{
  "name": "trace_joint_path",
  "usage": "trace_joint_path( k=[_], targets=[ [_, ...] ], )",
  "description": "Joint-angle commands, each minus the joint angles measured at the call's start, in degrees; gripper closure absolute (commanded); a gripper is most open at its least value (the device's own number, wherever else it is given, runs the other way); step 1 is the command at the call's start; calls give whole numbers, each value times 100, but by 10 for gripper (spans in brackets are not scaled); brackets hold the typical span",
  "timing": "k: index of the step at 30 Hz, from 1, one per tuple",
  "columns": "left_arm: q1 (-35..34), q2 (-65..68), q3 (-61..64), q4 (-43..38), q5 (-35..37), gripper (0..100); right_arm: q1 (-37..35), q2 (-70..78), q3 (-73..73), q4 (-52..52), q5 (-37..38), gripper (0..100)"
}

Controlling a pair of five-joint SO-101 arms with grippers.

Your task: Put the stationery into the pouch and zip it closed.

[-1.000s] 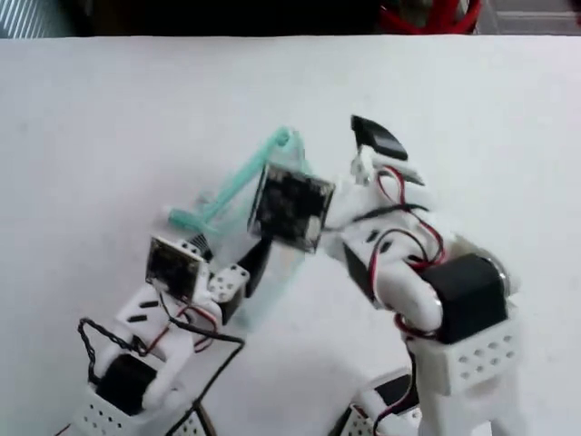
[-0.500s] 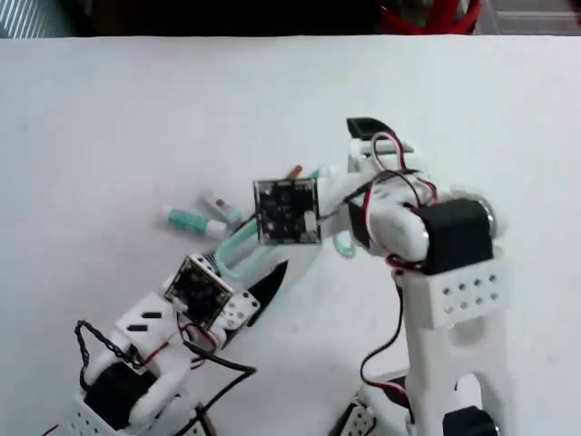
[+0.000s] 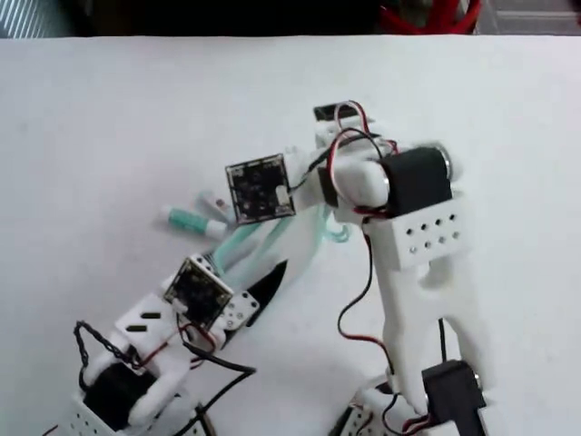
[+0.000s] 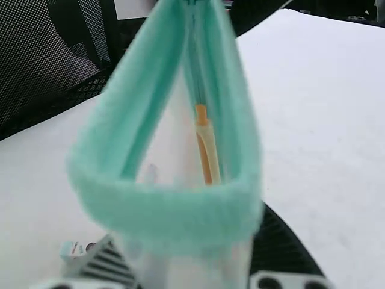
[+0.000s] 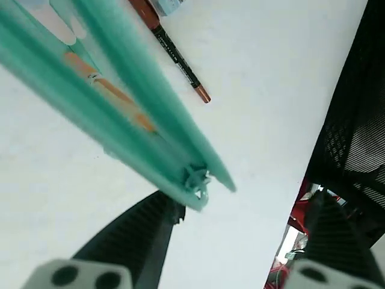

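On the table [image 3: 109, 109], high view: I see the teal pouch [image 3: 241, 239] stretched between my two arms. Its long axis runs from the left gripper [image 3: 268, 277] at its near end toward the right arm [image 3: 413, 182] at its far end.
Loose stationery, high view: two teal-and-white sticks [image 3: 191, 220] lie on the table just beside the pouch, on the left arm's side, not yet inside it.
Left jaws, left wrist view: pinching the pouch's near end, as best I can judge. The mouth gapes open straight ahead, and an orange pen [image 4: 204, 144] lies inside along the zip line.
Right jaws, right wrist view: the right gripper [image 5: 249, 208] is spread wide and holds nothing. The pouch's far tip sits between the fingers, closer to one than the other.
Zip end, right wrist view: a small teal fitting [image 5: 195, 176], probably the pull, marks that tip.
Brown pencil [image 5: 174, 54], right wrist view: flat on the table beyond the pouch and outside it.
What my next move turns on: the right arm is the nearer one to the zip end, and pulling along the long axis toward the left gripper would close it. With pieces lying outside, I judge filling comes first.
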State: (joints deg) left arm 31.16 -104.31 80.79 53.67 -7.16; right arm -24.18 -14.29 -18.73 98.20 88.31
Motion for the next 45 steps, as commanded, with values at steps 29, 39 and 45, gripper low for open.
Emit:
trace_joint_path(
  k=[29, 39, 45],
  targets=[
    [84, -57, -290, -9, -44, 823, -541, -954, 1565, -1103, -580, 978],
    [-145, -57, -290, -88, -70, 786, -391, -1095, 1459, -1666, -2567, 980],
    [-664, -57, -290, -299, -26, 786, -391, -1253, 1424, -1490, -3349, 980]
  ],
)
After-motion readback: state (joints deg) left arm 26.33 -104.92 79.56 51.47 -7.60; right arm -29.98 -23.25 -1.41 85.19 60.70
